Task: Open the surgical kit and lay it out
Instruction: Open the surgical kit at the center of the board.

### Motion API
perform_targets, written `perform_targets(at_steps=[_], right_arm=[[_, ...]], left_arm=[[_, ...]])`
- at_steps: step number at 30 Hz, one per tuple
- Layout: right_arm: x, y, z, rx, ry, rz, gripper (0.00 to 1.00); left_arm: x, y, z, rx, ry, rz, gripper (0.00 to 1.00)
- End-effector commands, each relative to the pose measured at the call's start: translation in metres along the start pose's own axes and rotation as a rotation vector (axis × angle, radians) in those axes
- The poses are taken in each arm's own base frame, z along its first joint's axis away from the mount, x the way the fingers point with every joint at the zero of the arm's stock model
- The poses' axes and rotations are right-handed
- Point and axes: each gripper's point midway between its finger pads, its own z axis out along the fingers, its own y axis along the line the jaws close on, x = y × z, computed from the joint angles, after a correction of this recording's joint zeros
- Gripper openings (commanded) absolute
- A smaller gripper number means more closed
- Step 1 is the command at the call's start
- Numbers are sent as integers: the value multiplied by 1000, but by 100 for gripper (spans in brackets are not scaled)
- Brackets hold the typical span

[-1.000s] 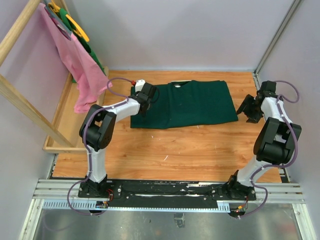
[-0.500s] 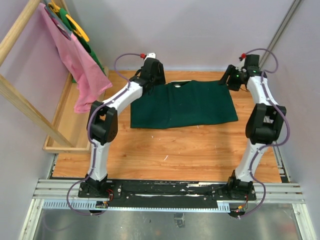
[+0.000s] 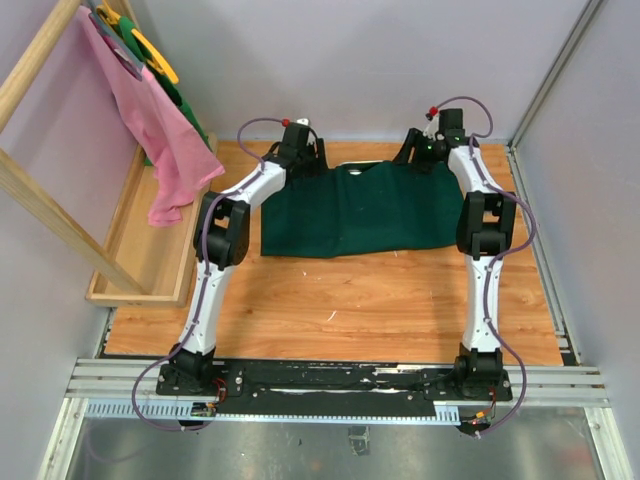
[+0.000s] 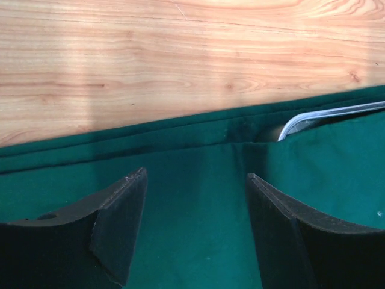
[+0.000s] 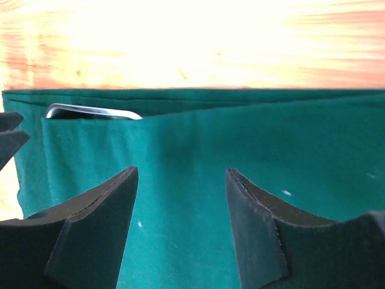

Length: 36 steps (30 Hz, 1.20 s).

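Left end effector [image 4: 194, 180] and right end effector [image 5: 180, 174] released, empty, over far edge of cloth wrap [image 3: 365, 210] on desk [image 3: 340, 300]. Risk: pinching several layers, dragging steel tray [image 4: 325, 114] peeking from that edge.

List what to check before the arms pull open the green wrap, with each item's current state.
1. Left tool open: ok, jaws stand apart with nothing between them.
2. Right tool open: ok, jaws apart and empty.
3. Both tools at the far edge of the green wrap: ok, one toward each far corner.
4. Folded edge in front of each tool: ok, cloth layers show in both wrist views.
5. Steel tray out of the pinch line: ok, only its rim peeks out, off to the side of both tools.
6. Tools low enough to catch the cloth: cannot tell.
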Motion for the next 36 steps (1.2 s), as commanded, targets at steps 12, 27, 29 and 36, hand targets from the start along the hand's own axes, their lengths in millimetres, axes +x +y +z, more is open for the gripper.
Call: perform_targets(at_steps=[12, 27, 29, 36], right_arm=[[17, 33, 37, -96, 16, -25, 37], [-3, 44, 8, -61, -68, -92, 12], [-8, 50, 2, -73, -89, -103, 13], [-14, 60, -8, -90, -114, -122, 14]], left_arm=[[-4, -29, -4, 177, -29, 6, 65], [-11, -25, -10, 150, -50, 10, 64], [-13, -25, -12, 146, -53, 14, 64], [-20, -26, -18, 144, -68, 11, 64]])
